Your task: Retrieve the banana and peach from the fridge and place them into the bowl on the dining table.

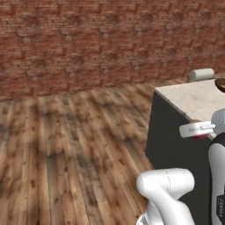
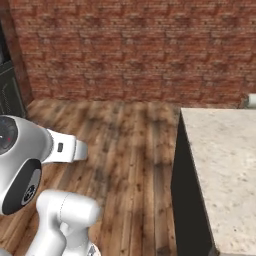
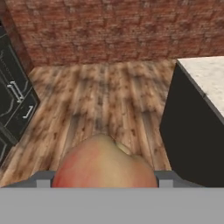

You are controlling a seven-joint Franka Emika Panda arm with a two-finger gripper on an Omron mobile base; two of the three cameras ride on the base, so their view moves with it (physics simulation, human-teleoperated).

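Note:
In the hand view my gripper (image 3: pixel 105 178) is shut on the peach (image 3: pixel 105 162), a round orange-red fruit with a yellowish patch that sits between the two fingers. From the left base view the hand (image 1: pixel 198 129) hangs beside the near corner of a beige stone top (image 1: pixel 193 99) with dark sides, and a sliver of the red peach (image 1: pixel 201 136) shows under it. A dark brown curved rim (image 1: pixel 221 83) lies on that top at the frame's right edge, too cut off to name as the bowl. The banana and the fridge are out of view.
Wooden floor (image 1: pixel 79 145) stretches to a brick wall (image 1: pixel 101 39). The stone-topped dark block (image 2: pixel 220 165) stands to the right. Dark cabinets with bar handles (image 3: pixel 13 105) line the left. A pale grey rounded thing (image 1: pixel 201 74) stands behind the stone top.

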